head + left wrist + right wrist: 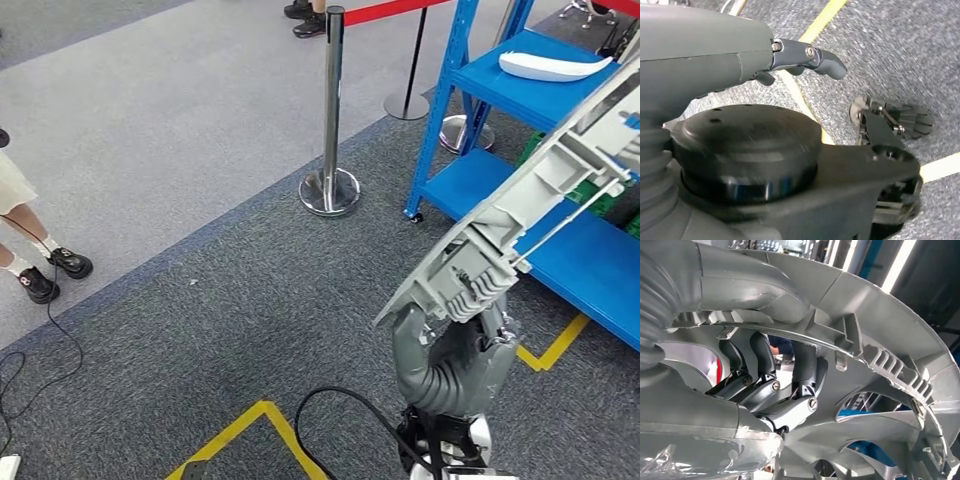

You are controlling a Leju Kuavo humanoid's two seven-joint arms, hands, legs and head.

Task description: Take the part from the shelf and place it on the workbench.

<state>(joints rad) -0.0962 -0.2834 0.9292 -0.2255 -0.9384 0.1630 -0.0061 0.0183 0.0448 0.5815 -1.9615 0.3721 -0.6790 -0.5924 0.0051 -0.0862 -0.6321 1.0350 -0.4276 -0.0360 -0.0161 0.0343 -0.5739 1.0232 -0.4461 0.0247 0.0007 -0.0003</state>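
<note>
Head view, right hand (453, 350) fingers (791, 412) clamped around grey part's (528, 200) lower end, part slanting upward.

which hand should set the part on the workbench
Right. The right hand already grips the grey part, lifted away from the blue shelf. The left hand hangs by the floor, holding nothing.

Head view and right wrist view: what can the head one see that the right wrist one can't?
Head view alone: the blue shelf with a white part on top, a silver post, yellow floor tape and a person's shoes.

Right wrist view alone: the dark fingers reaching through an opening in the plastic, seen up close.

Both: the right hand gripping the long grey part.
</note>
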